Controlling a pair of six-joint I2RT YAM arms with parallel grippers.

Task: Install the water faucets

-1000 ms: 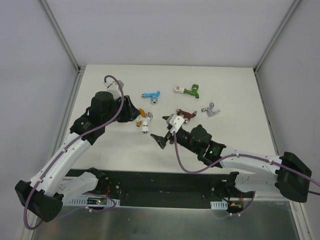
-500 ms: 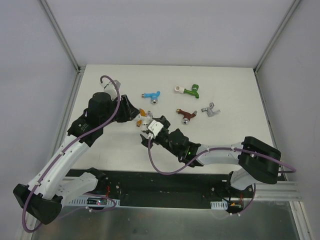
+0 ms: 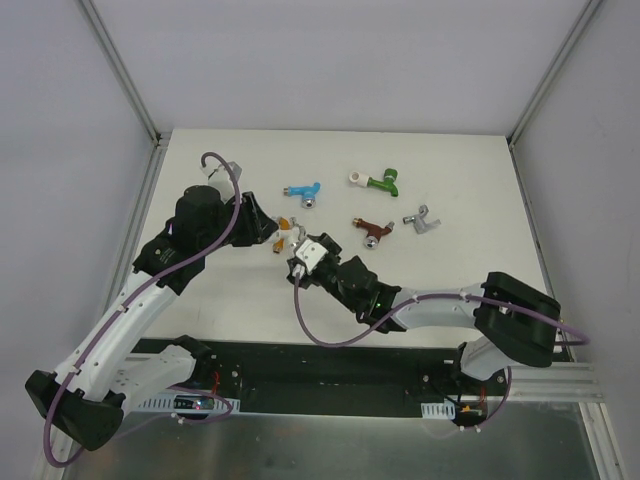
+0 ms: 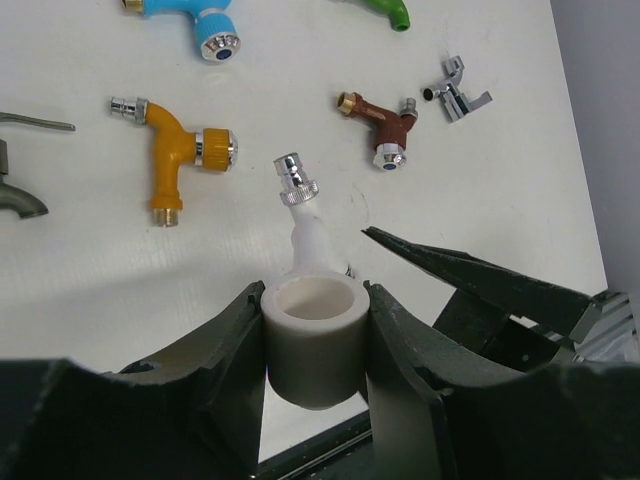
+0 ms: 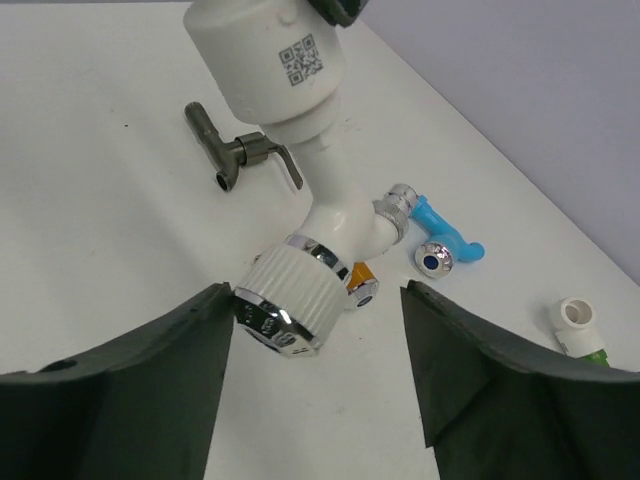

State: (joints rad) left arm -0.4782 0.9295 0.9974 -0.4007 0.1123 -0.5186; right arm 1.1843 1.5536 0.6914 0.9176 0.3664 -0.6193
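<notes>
Your left claw (image 4: 313,300) is clamped on the short white cylindrical pipe fitting (image 4: 312,350), one finger pressed to each side of it. The white plastic bent-spout faucet (image 4: 308,240) sticks out of the far end of that fitting, toward the middle of the tabletop (image 3: 470,260). Your right claw (image 5: 318,290) is spread wide around the faucet's silvery ribbed cap (image 5: 290,300), with a finger on each side and a gap to each, gripping nothing. The other faucets lie loose on the tabletop. The orange plastic faucet (image 4: 170,150) lies just beside the white one. The blue plastic faucet (image 3: 301,190) is farther back. To the right come the brown plastic faucet (image 4: 385,118), the green plastic faucet (image 3: 381,183) behind it, and the grey faucet (image 3: 423,220) farthest right.
</notes>
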